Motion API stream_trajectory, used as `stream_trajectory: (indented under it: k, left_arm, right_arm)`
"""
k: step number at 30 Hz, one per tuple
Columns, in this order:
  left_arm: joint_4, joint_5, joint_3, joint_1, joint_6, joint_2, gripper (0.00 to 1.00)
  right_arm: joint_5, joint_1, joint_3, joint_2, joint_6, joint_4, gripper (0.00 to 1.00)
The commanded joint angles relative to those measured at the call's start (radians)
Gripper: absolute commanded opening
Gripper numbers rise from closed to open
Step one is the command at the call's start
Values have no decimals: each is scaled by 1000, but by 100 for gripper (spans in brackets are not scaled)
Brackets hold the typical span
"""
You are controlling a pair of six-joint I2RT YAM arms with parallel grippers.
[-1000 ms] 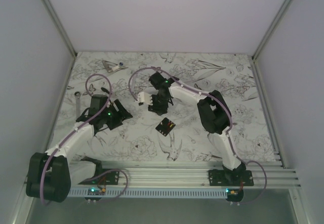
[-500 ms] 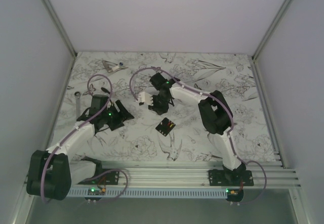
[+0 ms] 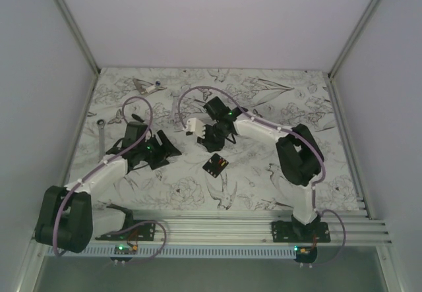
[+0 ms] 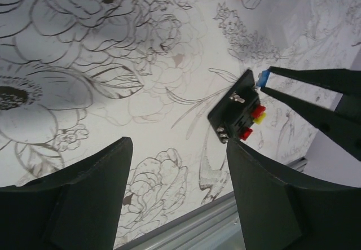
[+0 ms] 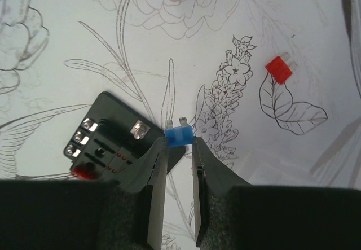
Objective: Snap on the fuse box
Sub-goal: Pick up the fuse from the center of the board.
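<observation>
As the right arm (image 3: pixel 264 128) is swinging in toward the middle of the bench (image 3: pixel 316 107), I'm watching its jaws, and they are clenched on a small blue fuse (image 5: pixel 179 136). A second ago they were standing wider, so the pinch is new. The fuse box (image 3: pixel 215 165) is lying flat on the bench between the two arms, and it is sitting exactly where it was a second ago. In the right wrist view the blue fuse is hanging just over the far corner of the box, prongs pointing away from the camera, not yet in any slot. I'm reading that as pickup finished and seating about to begin. The fuse is needing to travel in over an open slot and line up before any push down.

The left arm (image 3: pixel 99 173) is also drifting closer than it was. Its jaws are released and empty, hovering near the box on its left side. I'm guessing they are coming in to steady the box, though nothing is touching it yet. A loose red fuse (image 5: pixel 279 69) is lying apart on the bench, beyond the box.
</observation>
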Motion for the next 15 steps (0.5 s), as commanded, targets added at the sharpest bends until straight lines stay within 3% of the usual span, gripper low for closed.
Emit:
stream_trajectory:
  k: [1,15]
  left_arm:
    - [70,62,35,-28,-50,28,70]
    - [157,82,182,-198,-121,129,58]
  right_arm:
    - [-40,2,-66,-110,100,149,12]
    - [-165,7,-297,-336,193,382,13]
